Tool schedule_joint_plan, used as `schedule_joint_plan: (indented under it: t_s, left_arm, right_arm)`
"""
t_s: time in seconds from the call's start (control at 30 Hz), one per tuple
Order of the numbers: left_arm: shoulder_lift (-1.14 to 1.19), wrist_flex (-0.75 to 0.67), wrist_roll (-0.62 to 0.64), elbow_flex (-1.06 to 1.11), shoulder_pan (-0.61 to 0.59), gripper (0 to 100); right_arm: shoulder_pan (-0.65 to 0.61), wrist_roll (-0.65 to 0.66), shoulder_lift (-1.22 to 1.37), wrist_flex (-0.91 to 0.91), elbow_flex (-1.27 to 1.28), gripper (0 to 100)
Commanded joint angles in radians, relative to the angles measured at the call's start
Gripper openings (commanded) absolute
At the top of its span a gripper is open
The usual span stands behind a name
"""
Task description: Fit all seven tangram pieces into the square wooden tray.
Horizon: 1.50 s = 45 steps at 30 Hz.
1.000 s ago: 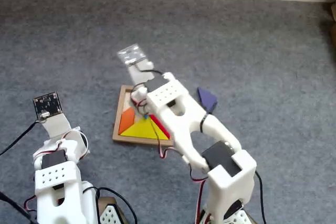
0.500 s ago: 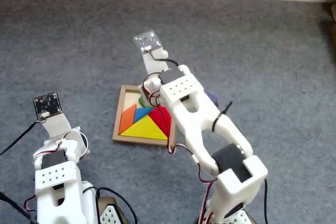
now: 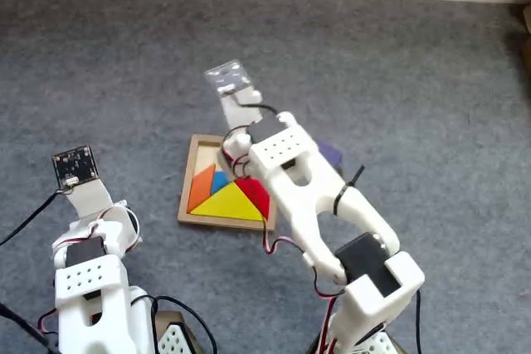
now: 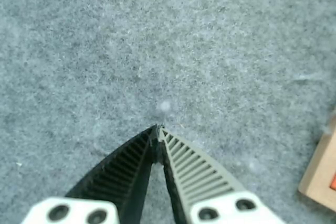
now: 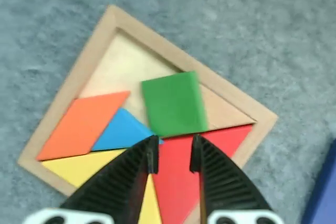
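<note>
Hovering over tray (image 5: 76, 77), R gripper (image 5: 173, 149) slightly spread, empty; L gripper (image 4: 158, 131) pressed together, near left; green square (image 5: 173, 103) lies crooked in tray: thin, stiff, light, prob. slick, so pinch opposite edges.

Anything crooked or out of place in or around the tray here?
The green square lies in the wooden tray turned at an angle to the tray's walls, with bare wood on both sides, so it looks loosely placed. A dark blue piece lies outside the tray on the carpet.
</note>
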Motion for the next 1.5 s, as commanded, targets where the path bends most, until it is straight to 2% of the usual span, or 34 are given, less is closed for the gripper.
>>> schedule_joint_plan:
  t_s: [0.0,0.4,0.53,0.83,1.07,1.47]
  left_arm:
    - [-0.015,-0.015,-0.011,-0.030,0.021,1]
    - [-0.015,-0.015,-0.011,-0.030,0.021,1]
    - [-0.015,-0.015,-0.011,-0.030,0.021,1]
    - [-0.015,-0.015,-0.011,-0.030,0.021,1]
    - [-0.015,-0.015,-0.011,-0.030,0.021,1]
    - [-0.015,-0.015,-0.011,-0.030,0.021,1]
  right_arm:
    - [-0.030,0.071,-0.058,-0.015,-0.016,10.8]
    - [-0.025,0.095,0.081,-0.010,-0.018,10.8]
    - [-0.028,0.158,0.090,-0.012,-0.018,10.8]
    - [-0.030,0.163,0.090,-0.045,-0.062,10.8]
    - [-0.025,0.163,0.016,0.005,-0.062,10.8]
    - [-0.010,0.157,-0.058,-0.096,-0.010,10.8]
